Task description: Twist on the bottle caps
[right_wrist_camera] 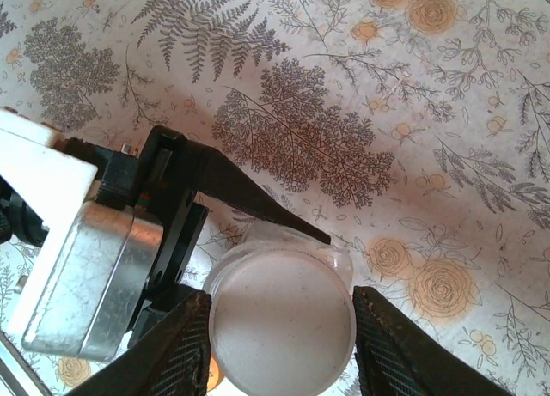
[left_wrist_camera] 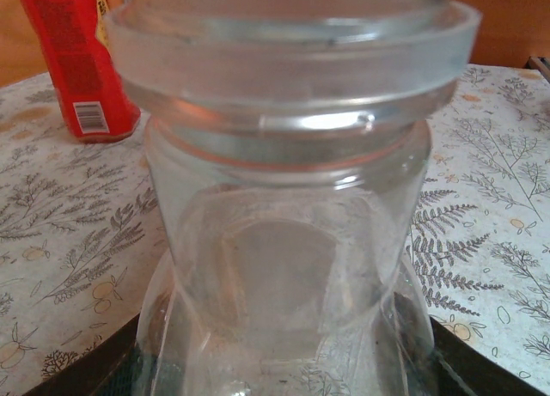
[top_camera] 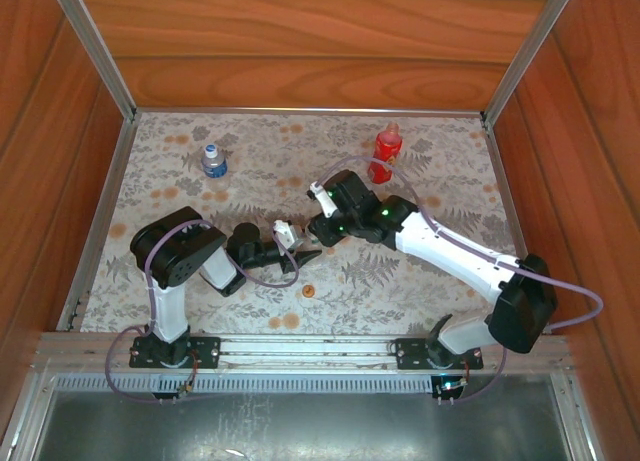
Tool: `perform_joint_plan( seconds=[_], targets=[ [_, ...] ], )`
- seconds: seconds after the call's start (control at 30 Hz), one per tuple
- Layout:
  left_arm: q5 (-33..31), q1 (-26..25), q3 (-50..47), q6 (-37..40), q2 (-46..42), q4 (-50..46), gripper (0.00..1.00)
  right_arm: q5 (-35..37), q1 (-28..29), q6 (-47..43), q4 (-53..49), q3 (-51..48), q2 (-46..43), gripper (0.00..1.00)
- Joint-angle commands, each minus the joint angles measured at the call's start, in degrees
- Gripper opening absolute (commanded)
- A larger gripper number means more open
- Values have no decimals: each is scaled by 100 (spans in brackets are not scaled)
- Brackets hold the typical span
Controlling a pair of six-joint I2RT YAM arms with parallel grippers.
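Cap (right_wrist_camera: 282, 323) in right pincer (right_wrist_camera: 279, 300), bottle (left_wrist_camera: 284, 241), left pincer (top_camera: 292, 237)

Slim bottle (left_wrist_camera: 284, 241) stands mid-table (top_camera: 450, 181), gripped by the left gripper (top_camera: 303, 245). The top cap (right_wrist_camera: 282, 327) sits on it, pinched between the right gripper (right_wrist_camera: 282, 297) fingers. Short bottle (top_camera: 212, 161) is back left and tall bottle (top_camera: 387, 146) back right, well apart. Loose cap (top_camera: 308, 290) lies on the table in front of the slim bottle.
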Motion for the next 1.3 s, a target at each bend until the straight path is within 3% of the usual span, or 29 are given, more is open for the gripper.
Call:
perform_joint_plan(
  seconds=[0.0,0.53,1.27],
  targets=[
    [61,12,52,8,138,-33,51,-113,91,-106,-149,139,99,46],
    [54,10,64,8,160,-33,51,-91,276,-453,-269,215,142,45],
    [51,54,94,-104,169,-31,51,374,460,-542,1227,-1105,-435,43]
  ],
)
